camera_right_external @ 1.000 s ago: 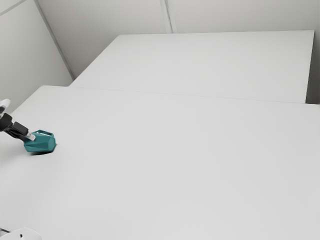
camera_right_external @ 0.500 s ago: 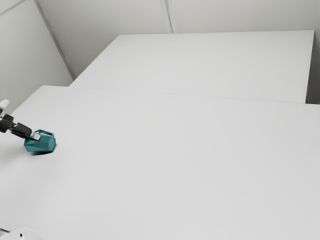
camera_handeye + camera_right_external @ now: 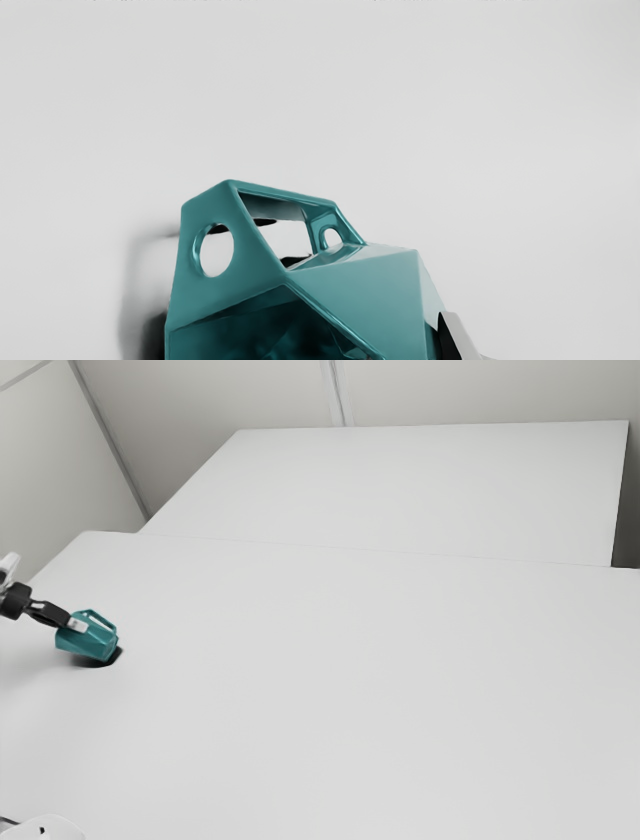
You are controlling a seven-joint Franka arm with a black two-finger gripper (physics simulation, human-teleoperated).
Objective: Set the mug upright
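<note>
- The gripper [image 3: 78, 626] is at the exterior view's left edge, touching the faceted teal mug [image 3: 90, 640]. It grips the mug, though I cannot tell how far open it is.
- In the wrist view a grey and black part of the gripper [image 3: 454, 336] lies against the mug's outer side, near the bottom edge.
- The mug is tilted, neither flat on its side nor upright, over the white table [image 3: 350, 680], towards the exterior view's left. Whether any of it touches the table I cannot tell.
- Its handle [image 3: 258, 225] faces up and away from the gripper, with a round hole through each end and a wide gap between.
- Part of the mug's dark inside [image 3: 270, 330] is visible in the wrist view.
- A dark shadow lies beneath the mug.
- At the exterior view's lower left corner is a white object [image 3: 45, 831] with a small dark mark, too small to read.
</note>
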